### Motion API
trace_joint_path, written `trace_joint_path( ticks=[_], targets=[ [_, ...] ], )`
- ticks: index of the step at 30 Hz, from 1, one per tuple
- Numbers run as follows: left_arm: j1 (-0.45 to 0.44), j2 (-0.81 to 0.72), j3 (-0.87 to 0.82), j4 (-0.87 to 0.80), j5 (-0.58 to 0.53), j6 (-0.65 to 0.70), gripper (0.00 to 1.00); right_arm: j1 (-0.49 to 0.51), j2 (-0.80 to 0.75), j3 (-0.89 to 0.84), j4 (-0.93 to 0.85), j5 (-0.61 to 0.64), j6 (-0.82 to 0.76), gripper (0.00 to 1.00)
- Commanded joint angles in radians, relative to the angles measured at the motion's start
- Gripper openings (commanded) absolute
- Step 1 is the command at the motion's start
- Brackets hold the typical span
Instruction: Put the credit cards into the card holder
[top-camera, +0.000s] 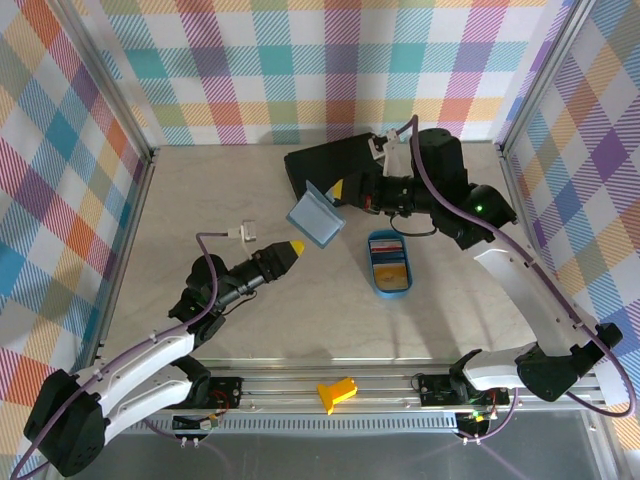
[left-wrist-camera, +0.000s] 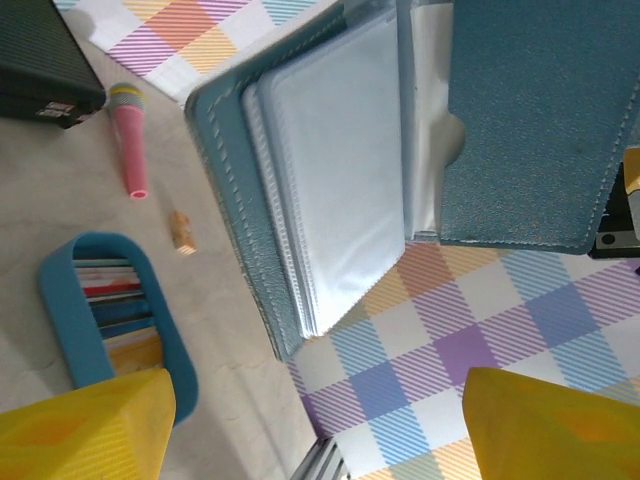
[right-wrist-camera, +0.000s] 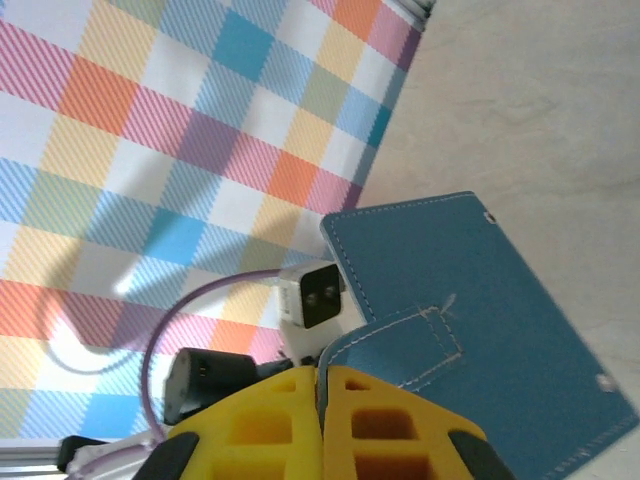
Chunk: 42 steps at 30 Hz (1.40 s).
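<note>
- Top external view: the right pincer (top-camera: 340, 190) is closed tight on the blue wallet (top-camera: 314, 216), holding it tilted near mid-bench.
- The left pincer (top-camera: 293, 246), at 7 o'clock of the wallet, has its yellow fingers (left-wrist-camera: 90, 425) spread apart, gripping nothing.
- The cards (top-camera: 387, 258) lie in a blue oval tray (top-camera: 389, 294) on the bench (top-camera: 200, 190), at 3 o'clock of the left pincer.
- Left wrist view: the wallet is open, with its clear sleeves showing.

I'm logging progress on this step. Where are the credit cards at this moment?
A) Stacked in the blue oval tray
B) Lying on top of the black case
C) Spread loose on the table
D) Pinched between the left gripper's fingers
A: the credit cards sit stacked inside the blue oval tray, while the open card holder shows only bare pale pockets.
</note>
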Motion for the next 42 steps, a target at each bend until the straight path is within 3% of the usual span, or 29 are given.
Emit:
trace_joint_path(
  ticks=[1,14,42],
  targets=[
    [-0.012,0.023,-0.012,0.144,-0.004,-0.045,0.76,-0.001,-0.011,0.053,0.109,-0.057,0.083,0.00],
    [-0.013,0.152,-0.031,0.551,0.022,-0.122,0.64,-0.002,0.007,0.061,0.229,-0.118,0.203,0.00],
    [-0.045,0.264,0.087,0.698,0.059,-0.218,0.55,-0.001,-0.013,0.039,0.354,-0.190,0.289,0.00]
  ],
)
